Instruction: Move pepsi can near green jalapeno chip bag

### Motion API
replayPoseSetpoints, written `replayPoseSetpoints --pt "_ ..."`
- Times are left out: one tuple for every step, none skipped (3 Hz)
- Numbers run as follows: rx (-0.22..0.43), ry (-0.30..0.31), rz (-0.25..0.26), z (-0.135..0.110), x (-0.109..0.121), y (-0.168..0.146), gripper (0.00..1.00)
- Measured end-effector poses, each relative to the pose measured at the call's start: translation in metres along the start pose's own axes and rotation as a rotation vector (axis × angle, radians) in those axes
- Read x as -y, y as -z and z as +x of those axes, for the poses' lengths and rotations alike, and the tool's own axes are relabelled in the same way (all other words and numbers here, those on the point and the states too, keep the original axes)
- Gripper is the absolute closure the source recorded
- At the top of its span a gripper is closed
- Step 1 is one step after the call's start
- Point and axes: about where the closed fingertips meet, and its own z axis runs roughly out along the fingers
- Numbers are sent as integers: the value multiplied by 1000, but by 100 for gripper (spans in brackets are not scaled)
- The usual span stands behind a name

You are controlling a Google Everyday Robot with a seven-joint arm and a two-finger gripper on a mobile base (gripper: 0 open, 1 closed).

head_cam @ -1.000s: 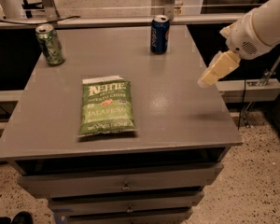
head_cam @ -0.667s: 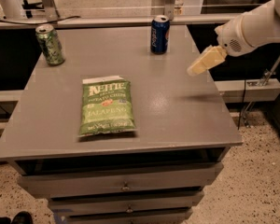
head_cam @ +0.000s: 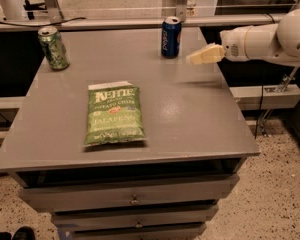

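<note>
The pepsi can [head_cam: 170, 37], dark blue with white lettering and a silver top, stands upright at the back of the grey table [head_cam: 200, 114], right of centre. The green jalapeno chip bag [head_cam: 113, 114] lies flat near the table's middle left, well in front of the can. My gripper [head_cam: 195, 59] comes in from the right on a white arm, above the table, just right of the can and slightly nearer the front, apart from it.
A green patterned can [head_cam: 53, 47] stands upright at the table's back left corner. Drawers [head_cam: 132, 199] run below the table's front edge. A rail [head_cam: 115, 23] runs behind the table. The floor lies to the right.
My gripper has moved left and toward the back of the table, closing in on the pepsi can. The cans and the bag have not moved.
</note>
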Motion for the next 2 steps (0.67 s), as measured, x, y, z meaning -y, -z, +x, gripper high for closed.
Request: replayPoseSetpoints --pt "23 -26 -21 -1 -5 -11 0" --pt "18 -22 -19 -1 -5 -10 0"
